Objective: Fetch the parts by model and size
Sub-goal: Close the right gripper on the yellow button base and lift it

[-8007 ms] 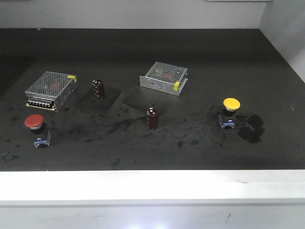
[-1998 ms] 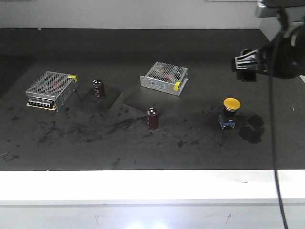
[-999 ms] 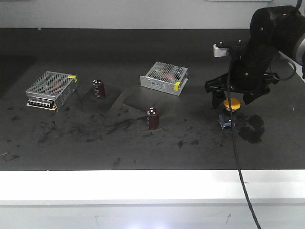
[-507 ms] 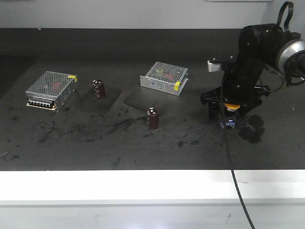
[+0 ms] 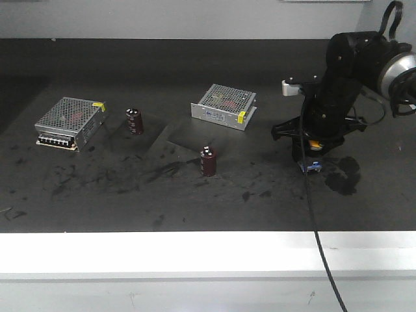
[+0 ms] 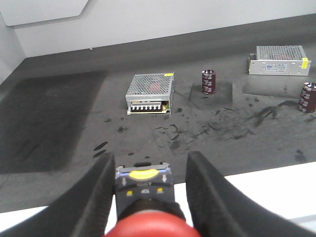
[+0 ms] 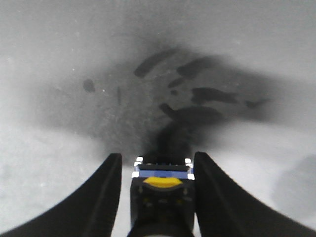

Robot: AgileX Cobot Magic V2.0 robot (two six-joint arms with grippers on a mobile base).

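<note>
The yellow-capped switch (image 5: 314, 144) stands on the dark table at the right, with its blue-grey base (image 5: 313, 166) showing below. My right gripper (image 5: 314, 155) is down over it with one finger on each side. In the right wrist view the fingers (image 7: 111, 187) close in on the switch body (image 7: 160, 195). The red-capped switch (image 6: 148, 224) is gone from the table. It sits between the fingers of my left gripper (image 6: 150, 157), lifted over the table's front edge. The left gripper is out of the front view.
Two silver mesh-topped boxes (image 5: 70, 121) (image 5: 224, 106) and two maroon capacitors (image 5: 134, 121) (image 5: 208, 161) stand on the table. A dark stain (image 5: 343, 175) lies right of the yellow switch. The white front ledge (image 5: 195, 253) runs along the near side.
The red switch left the table earlier. My right arm came in from the upper right and went down over the yellow switch. Its fingers have narrowed around it in the last half second.
</note>
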